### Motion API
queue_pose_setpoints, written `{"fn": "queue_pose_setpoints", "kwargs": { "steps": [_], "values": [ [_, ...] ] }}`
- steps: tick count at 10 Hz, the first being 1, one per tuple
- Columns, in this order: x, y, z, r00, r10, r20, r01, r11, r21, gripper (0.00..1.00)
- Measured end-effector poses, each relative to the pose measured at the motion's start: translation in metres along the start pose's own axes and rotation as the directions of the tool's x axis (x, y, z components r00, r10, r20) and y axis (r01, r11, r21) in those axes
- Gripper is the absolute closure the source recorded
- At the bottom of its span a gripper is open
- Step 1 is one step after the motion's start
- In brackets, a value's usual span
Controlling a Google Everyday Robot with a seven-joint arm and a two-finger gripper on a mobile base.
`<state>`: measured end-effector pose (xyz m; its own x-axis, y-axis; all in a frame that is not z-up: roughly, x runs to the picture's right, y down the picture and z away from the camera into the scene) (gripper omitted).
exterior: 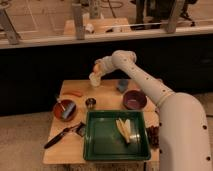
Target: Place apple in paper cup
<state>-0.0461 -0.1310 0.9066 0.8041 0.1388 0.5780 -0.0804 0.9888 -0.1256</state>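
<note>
The apple (pixel 96 67), orange-red, is held in my gripper (pixel 99 69) at the back of the wooden table (pixel 107 92). The gripper is shut on it. Directly below it stands the cream-white paper cup (pixel 95 80), upright near the table's far edge. The apple sits just above the cup's rim; I cannot tell whether they touch. My white arm comes in from the right, bent over the table.
A blue-grey cup (pixel 122 85) and a purple bowl (pixel 134 100) stand right of the paper cup. A small metal cup (pixel 90 102), a red bowl (pixel 65 109) and a black utensil (pixel 62 135) lie left. A green tray (pixel 100 142) sits in front, grapes (pixel 152 135) beside it.
</note>
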Motion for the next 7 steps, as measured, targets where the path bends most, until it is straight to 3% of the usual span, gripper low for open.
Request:
{"fn": "queue_pose_setpoints", "kwargs": {
  "steps": [7],
  "values": [
    [-0.002, 0.005, 0.022, 0.999, 0.03, 0.04, -0.029, 0.999, -0.026, 1.0]
  ]
}}
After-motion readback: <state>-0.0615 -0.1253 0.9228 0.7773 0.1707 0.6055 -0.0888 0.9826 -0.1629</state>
